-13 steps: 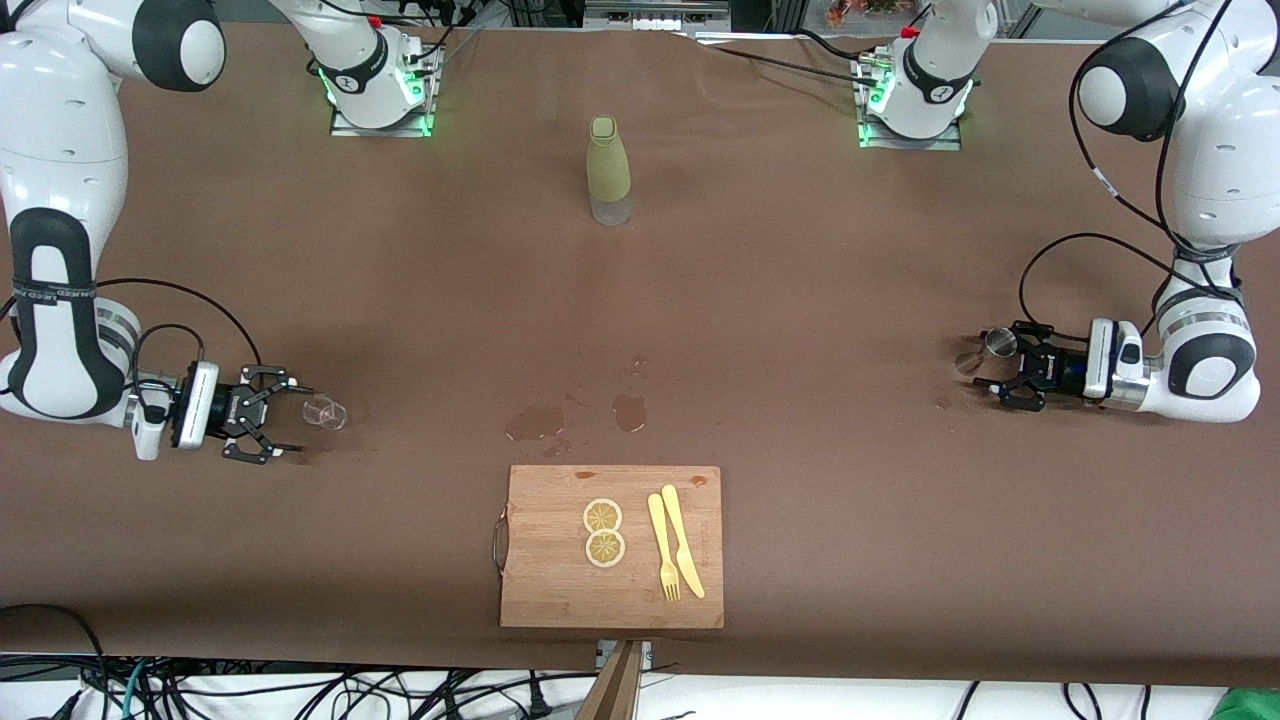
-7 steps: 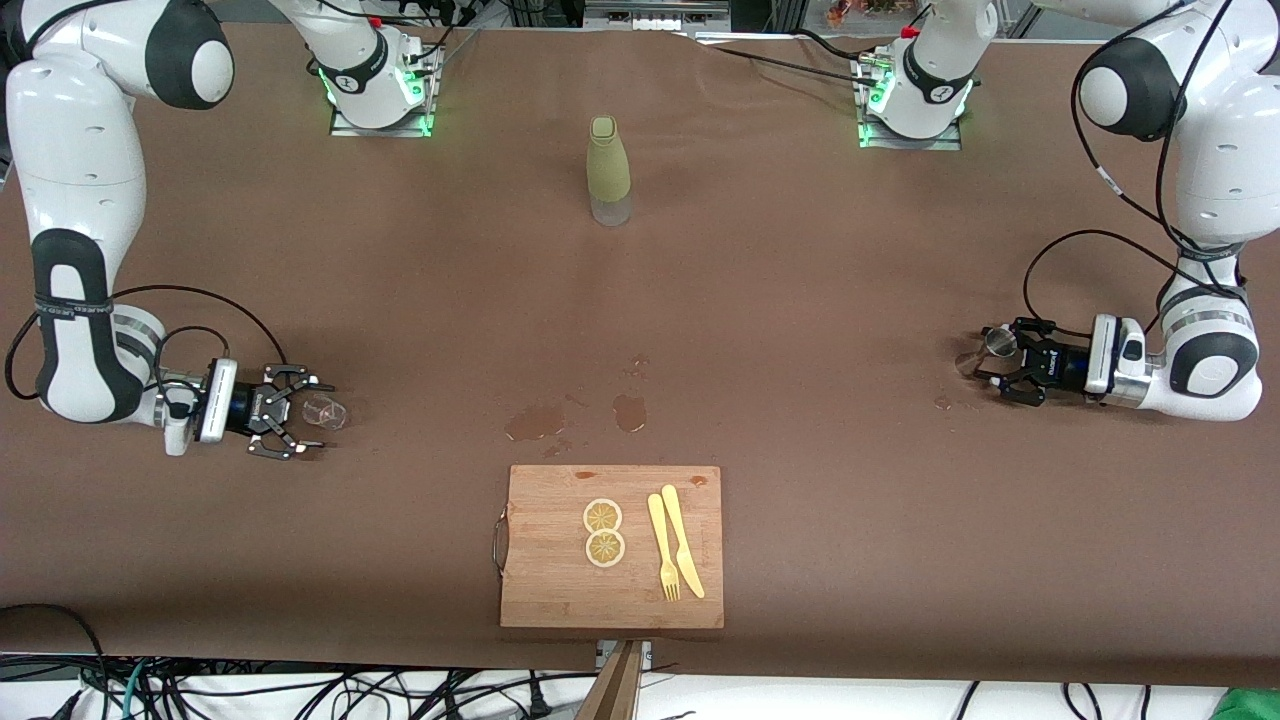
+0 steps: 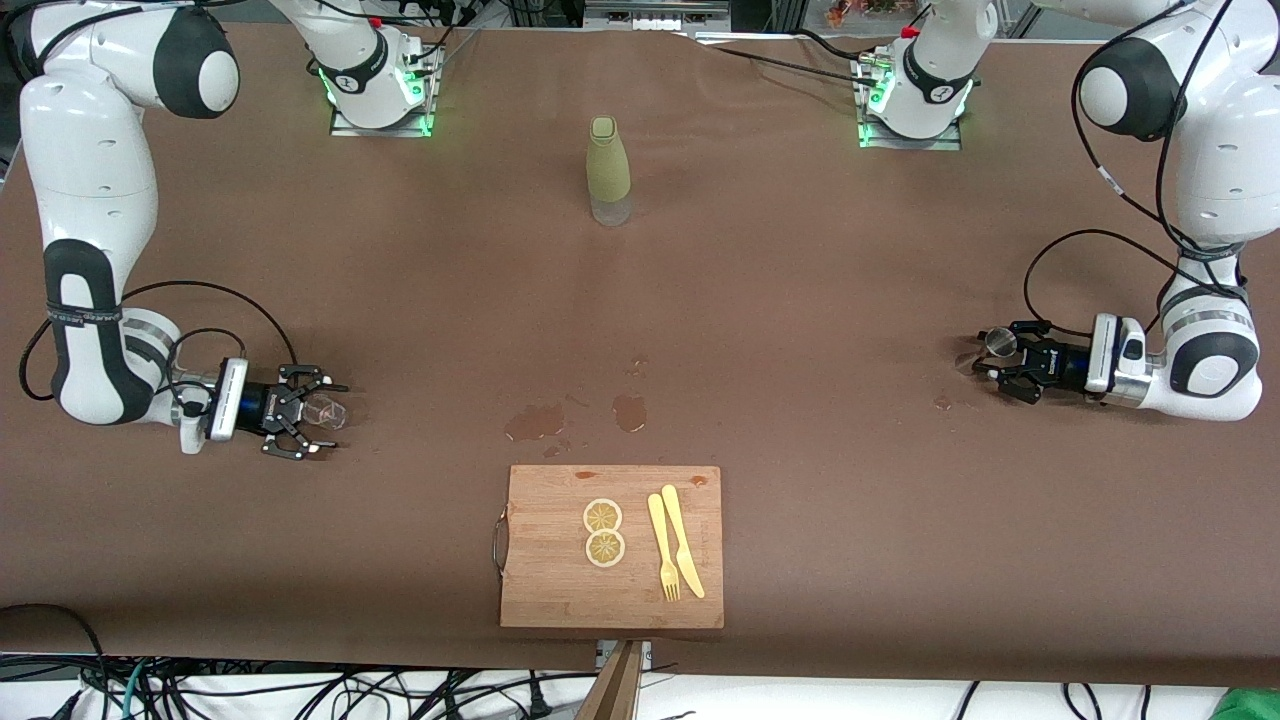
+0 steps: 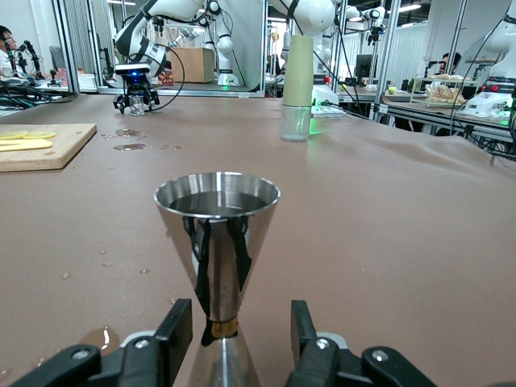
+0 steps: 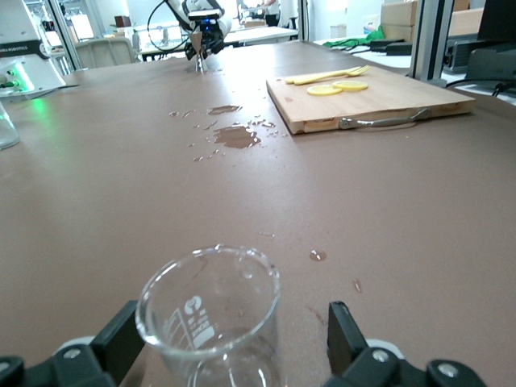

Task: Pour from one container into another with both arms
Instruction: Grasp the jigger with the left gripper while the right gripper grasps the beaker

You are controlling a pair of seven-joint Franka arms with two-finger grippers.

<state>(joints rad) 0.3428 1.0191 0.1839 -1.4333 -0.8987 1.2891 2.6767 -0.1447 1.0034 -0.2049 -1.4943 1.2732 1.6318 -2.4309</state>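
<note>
The steel jigger (image 3: 997,343) stands up straight on the brown surface (image 3: 800,300) at the middle right of the front view. Its long axis points up, and the top cone holds liquid. The left hand (image 3: 990,365) lies low and flat right beside it, reaching in from the right edge. In the left wrist view the jigger (image 4: 217,242) sits between the two fingers (image 4: 173,330), with its thin waist level with them. The fingers are part way in, and a small gap shows on each side, so they do not clamp it yet.

The clear glass cup (image 3: 326,411) stands at the lower left of the front view. The right hand (image 3: 318,413) comes in from the left edge, low and flat too. Its fingers are wide apart, one on each side of the cup (image 5: 211,314), not touching it. The cup looks empty.

So each hand has its own thing right in front of it. The two things are well apart, at the two ends of the surface. I think the next job is to squeeze each one at its thin or round middle.

Count: one jigger, one glass cup, one tall green bottle (image 3: 608,170) at the top middle, one wooden cutting board (image 3: 612,600) at the bottom middle. On the board are two lemon slices (image 3: 603,532), one yellow fork (image 3: 662,550) and one yellow knife (image 3: 682,542). A few wet spills (image 3: 628,411) lie just above the board.
</note>
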